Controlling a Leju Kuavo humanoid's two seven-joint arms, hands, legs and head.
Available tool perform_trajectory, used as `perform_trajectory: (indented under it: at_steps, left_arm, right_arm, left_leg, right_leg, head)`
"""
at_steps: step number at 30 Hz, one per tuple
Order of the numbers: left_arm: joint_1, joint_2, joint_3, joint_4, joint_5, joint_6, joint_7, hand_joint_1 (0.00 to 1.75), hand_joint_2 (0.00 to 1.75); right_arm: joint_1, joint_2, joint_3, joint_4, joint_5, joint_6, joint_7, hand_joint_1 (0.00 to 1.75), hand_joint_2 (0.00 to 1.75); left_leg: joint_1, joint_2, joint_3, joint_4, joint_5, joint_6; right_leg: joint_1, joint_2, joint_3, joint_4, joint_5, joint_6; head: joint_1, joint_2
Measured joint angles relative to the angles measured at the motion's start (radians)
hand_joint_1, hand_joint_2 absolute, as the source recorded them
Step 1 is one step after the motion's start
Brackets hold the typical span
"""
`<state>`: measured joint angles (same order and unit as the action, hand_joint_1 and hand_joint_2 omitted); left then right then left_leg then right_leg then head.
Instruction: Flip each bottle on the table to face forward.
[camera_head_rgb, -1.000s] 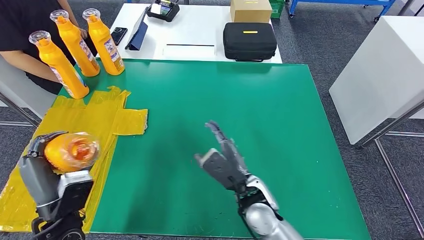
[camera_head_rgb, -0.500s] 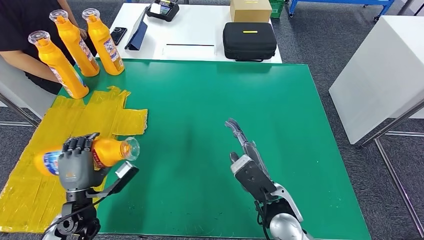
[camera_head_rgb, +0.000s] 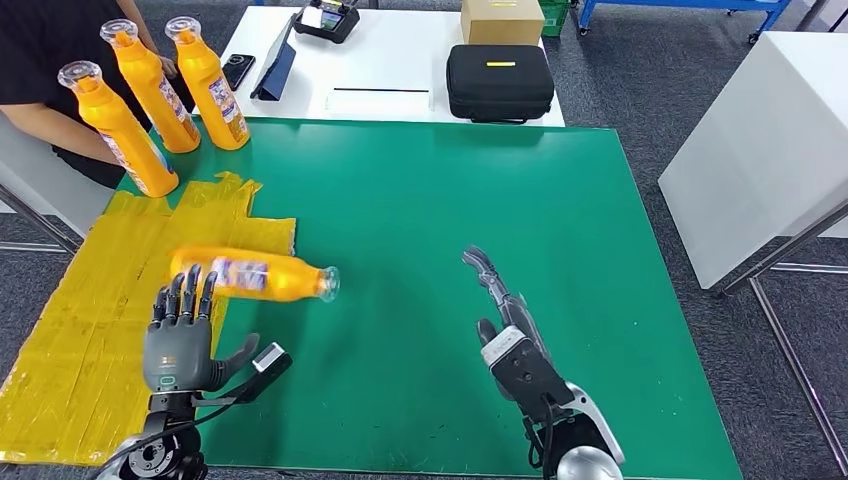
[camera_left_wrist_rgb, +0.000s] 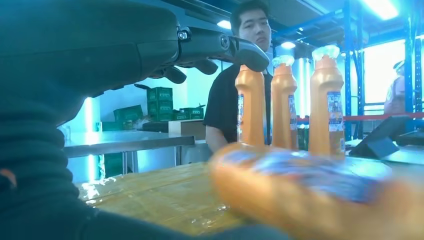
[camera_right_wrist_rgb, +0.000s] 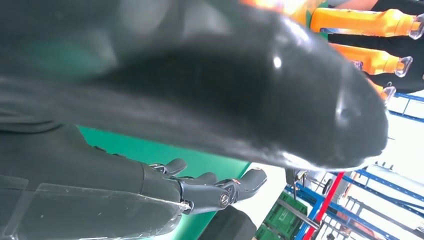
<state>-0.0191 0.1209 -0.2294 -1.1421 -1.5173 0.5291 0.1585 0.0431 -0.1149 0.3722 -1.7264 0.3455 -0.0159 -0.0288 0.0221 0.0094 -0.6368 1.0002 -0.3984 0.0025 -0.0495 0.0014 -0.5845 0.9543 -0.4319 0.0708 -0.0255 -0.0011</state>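
An orange bottle (camera_head_rgb: 250, 275) lies on its side where the yellow sheet (camera_head_rgb: 90, 330) meets the green mat (camera_head_rgb: 480, 200), its clear cap pointing right. My left hand (camera_head_rgb: 180, 338) is just in front of it, fingers spread and level, their tips at the bottle's base end, gripping nothing. The left wrist view shows this bottle (camera_left_wrist_rgb: 300, 192) blurred and close. Three orange bottles stand upright at the back left (camera_head_rgb: 118, 130) (camera_head_rgb: 150, 88) (camera_head_rgb: 208, 85), also seen in the left wrist view (camera_left_wrist_rgb: 283, 105). My right hand (camera_head_rgb: 505, 325) hovers open over the mat.
A person in a black shirt (camera_head_rgb: 45, 60) sits at the back left by the upright bottles. Behind the mat a white table (camera_head_rgb: 400, 60) carries a black case (camera_head_rgb: 498, 82), a cardboard box (camera_head_rgb: 502, 20) and a tablet (camera_head_rgb: 275, 72). Another white table (camera_head_rgb: 760, 140) stands to the right.
My left hand held the bottle raised, tipped it over to the right, and has now let it go lying on the table. My right hand drifted right and higher.
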Motion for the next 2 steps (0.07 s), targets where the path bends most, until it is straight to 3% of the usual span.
perform_trajectory:
  at_steps: [2]
  left_arm:
    - [0.003,0.000,0.000,-0.002,0.001,-0.009,0.006,0.00,0.00]
  right_arm:
    - [0.004,0.000,-0.001,-0.003,0.003,0.004,-0.001,0.00,0.00]
  left_leg:
    - [0.000,0.000,0.000,0.000,0.000,0.000]
  right_leg:
    - [0.000,0.000,0.000,0.000,0.000,0.000]
  head:
    - [0.000,0.000]
